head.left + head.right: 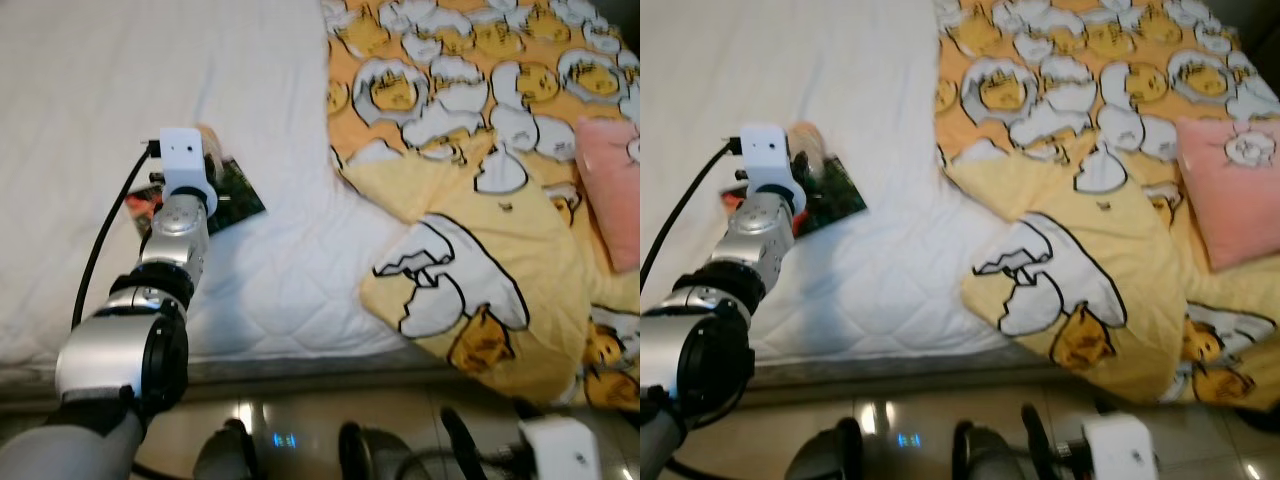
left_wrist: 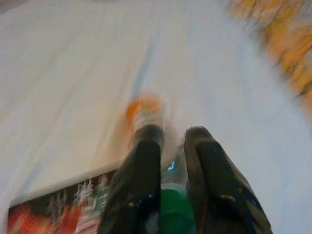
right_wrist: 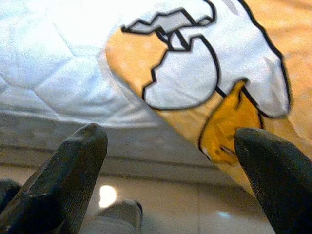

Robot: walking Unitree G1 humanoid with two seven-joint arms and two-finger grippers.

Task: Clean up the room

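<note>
A small bottle with an orange cap and a green label lies on the white bed, partly on a dark picture book. My left arm reaches out over the mattress. In the left wrist view my left gripper has its two black fingers just above the bottle's body, the cap pointing away. From the head camera the bottle peeks out just past the white wrist box. My right gripper hangs open and empty by the bed's near edge.
A yellow egg-print blanket covers the right half of the bed and droops over its near edge. A pink pillow lies on it at the far right. Shiny tiled floor runs along the bed's front.
</note>
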